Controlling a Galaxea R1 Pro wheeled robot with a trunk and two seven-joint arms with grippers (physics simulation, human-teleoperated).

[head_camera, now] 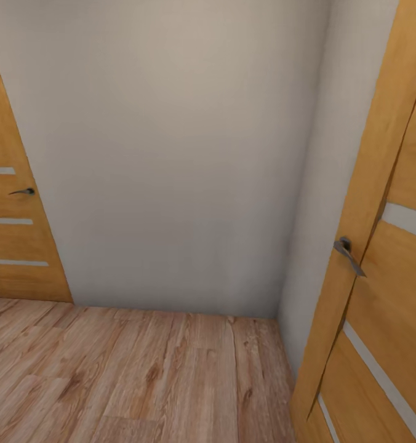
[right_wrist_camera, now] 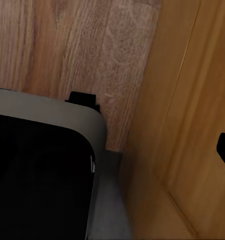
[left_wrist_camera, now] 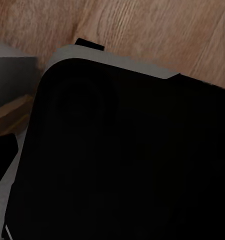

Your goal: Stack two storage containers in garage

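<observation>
The two storage containers are out of view, and so are the garage and its dark grey floor. My head view faces a plain beige wall [head_camera: 171, 154] above a light wood plank floor [head_camera: 140, 375]. The left wrist view looks down on the black, grey-rimmed top of my own base [left_wrist_camera: 117, 160] with plank floor [left_wrist_camera: 157, 30] beyond it. In the right wrist view the same base [right_wrist_camera: 37, 175] sits close beside a wooden door panel [right_wrist_camera: 192, 125].
A wooden door with pale strips [head_camera: 17, 234] and a metal handle [head_camera: 23, 192] stands at the left. A second such door [head_camera: 380, 277] with its handle [head_camera: 348, 253] is very near on the right, beside the wall corner [head_camera: 300, 246]. The wall blocks the way ahead.
</observation>
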